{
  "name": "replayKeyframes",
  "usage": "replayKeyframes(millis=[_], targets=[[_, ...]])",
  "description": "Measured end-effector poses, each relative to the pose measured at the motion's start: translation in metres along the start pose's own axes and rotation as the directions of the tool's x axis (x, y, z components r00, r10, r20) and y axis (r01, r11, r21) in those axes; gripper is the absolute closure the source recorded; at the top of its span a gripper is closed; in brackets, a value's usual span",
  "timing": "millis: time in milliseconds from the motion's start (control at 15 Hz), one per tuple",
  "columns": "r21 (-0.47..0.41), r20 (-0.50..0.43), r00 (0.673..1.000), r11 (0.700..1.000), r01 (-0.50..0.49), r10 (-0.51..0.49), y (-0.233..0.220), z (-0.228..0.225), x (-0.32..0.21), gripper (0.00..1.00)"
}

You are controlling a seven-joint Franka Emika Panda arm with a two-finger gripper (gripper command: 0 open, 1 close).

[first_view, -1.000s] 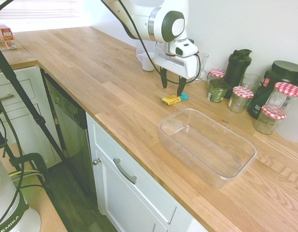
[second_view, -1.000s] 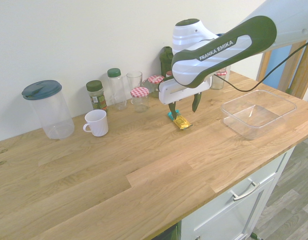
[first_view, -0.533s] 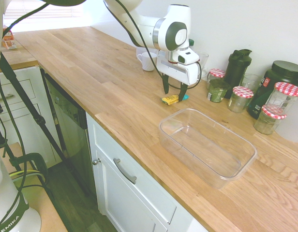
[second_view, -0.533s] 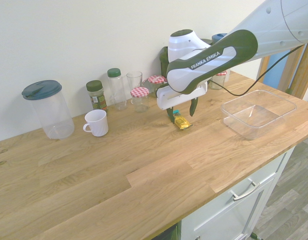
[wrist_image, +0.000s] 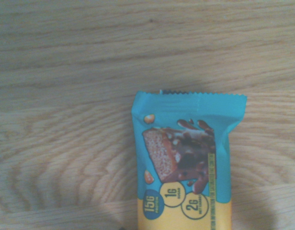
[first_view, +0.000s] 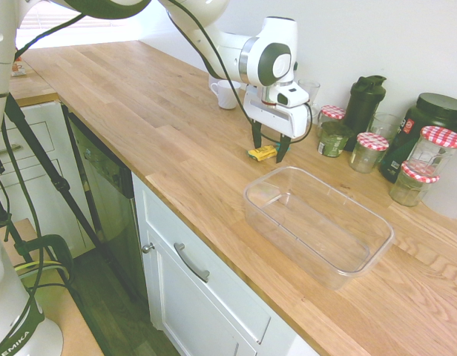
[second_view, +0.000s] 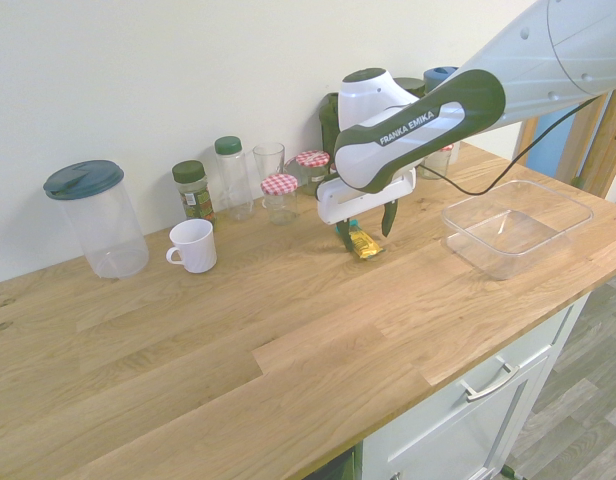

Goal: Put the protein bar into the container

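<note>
- Fingers (first_view: 270,152) of the arm stand released and spread in both exterior views, pointing down at the bar, upper centre of the first exterior view; whether either one touches the wrapper, I cannot tell.
- Protein bar (first_view: 262,153) lies on the wooden surface (first_view: 169,141) between or just beside the fingertips; the first exterior view gives mostly its yellow part, while the second, near the centre of the frame, adds a bit of the teal end.
- Only the wrist view makes the print legible, "15G PROTEIN" and "1G SUGAR" among it, beside a picture of a cut chocolate piece, with the crimped teal edge whole.
- Clear container (first_view: 317,226) sits right of centre and lower in the first exterior view, at the right in the second, apart from the bar; the wrist view leaves it out.
- Tall clear pitcher with a dark blue lid (second_view: 98,220) stands whole at the left of the second exterior view, beside a white mug (second_view: 193,246), which the first shows partly covered behind the gripper.
- Black tub (first_view: 425,133) at the right of the first exterior view shows its label side there.
</note>
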State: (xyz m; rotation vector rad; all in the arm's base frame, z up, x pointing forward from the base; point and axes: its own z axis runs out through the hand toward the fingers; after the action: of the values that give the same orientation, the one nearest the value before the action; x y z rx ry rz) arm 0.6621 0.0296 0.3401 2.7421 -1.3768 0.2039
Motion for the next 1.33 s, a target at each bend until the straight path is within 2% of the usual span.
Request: replayKeyframes(millis=[1333], targets=[[-0.004,-0.008,1.000,1.000,0.012,-0.012,0.0009,-0.0059,0.0071,1.00]])
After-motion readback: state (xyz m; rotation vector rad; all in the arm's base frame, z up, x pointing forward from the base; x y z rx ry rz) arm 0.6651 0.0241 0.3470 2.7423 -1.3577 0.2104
